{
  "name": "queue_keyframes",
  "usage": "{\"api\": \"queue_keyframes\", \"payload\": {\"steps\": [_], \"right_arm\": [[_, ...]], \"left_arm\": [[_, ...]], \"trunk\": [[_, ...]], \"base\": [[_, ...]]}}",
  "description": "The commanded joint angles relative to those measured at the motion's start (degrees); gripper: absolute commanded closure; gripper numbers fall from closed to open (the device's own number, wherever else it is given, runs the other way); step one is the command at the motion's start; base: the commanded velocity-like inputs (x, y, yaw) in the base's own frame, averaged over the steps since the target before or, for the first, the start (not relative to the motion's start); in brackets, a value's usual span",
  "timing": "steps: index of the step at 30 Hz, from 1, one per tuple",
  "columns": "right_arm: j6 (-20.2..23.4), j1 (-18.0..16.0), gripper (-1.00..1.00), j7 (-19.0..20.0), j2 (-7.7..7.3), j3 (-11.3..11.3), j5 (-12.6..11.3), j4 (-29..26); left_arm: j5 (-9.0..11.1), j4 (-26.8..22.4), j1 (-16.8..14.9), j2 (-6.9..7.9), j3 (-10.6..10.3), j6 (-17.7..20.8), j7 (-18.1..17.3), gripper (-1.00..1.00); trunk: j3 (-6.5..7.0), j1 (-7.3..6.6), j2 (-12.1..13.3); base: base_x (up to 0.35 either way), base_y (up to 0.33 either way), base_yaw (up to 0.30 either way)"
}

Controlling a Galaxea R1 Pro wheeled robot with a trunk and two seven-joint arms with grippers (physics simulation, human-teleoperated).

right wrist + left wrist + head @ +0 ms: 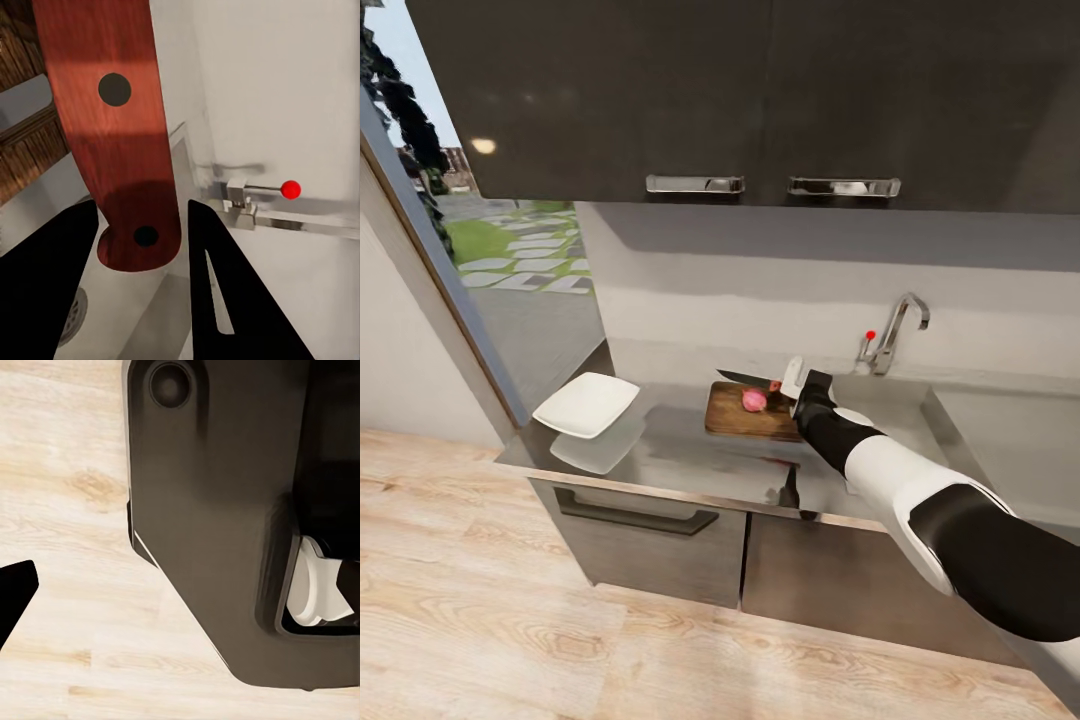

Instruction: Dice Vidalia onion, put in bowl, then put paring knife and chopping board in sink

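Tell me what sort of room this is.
A home kitchen, most likely. A steel sink with a chrome tap is set into a grey countertop, dark cabinets hang above, and an onion lies on a chopping board.

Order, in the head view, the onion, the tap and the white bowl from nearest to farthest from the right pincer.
From the right pincer:
1. Vidalia onion, on the chopping board beside it.
2. Tap, behind the sink.
3. Bowl, at the countertop's far left end.
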Motion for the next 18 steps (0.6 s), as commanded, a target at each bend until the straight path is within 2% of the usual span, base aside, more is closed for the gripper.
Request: {"api": "queue_keyframes", "payload": {"steps": [1,6,7,11,13,18], "right_arm": [[0.29,-0.05,1.0,0.1,0.0,0.27,0.21,-0.02],[0.29,-0.04,1.0,0.11,0.0,0.24,0.21,-0.01],[-0.04,0.3,1.0,0.29,0.33,-0.1,0.53,-0.35],[0.93,1.43,1.0,0.08,1.63,1.19,0.09,0.02],[1.03,0.88,1.0,0.05,2.27,1.84,-0.1,0.26],[0.88,1.31,1.0,0.13,3.9,2.86,1.31,0.39]], "left_arm": [[0.59,0.27,-0.1,-0.01,-0.42,-0.4,-0.33,-1.0],[0.59,0.28,-0.1,-0.01,-0.42,-0.4,-0.33,-1.0],[0.59,0.3,-0.02,0.23,-0.42,-0.59,-0.33,-1.0],[0.59,0.29,-0.01,0.31,-0.42,-0.58,-0.33,-1.0],[0.59,0.29,-0.01,0.41,-0.42,-0.59,-0.33,-1.0],[0.59,0.29,-0.01,0.5,-0.42,-0.62,-0.33,-1.0]], "trunk": [[-0.11,0.03,-0.11],[-0.11,0.03,-0.11],[-0.11,0.03,-0.11],[-0.11,0.03,-0.11],[-0.11,0.03,-0.11],[-0.11,0.03,-0.11]], "base": [[0.0,0.0,0.0],[0.0,0.0,0.0],[0.0,0.0,0.0],[0.0,0.0,0.0],[0.0,0.0,0.0],[0.0,0.0,0.0]]}}
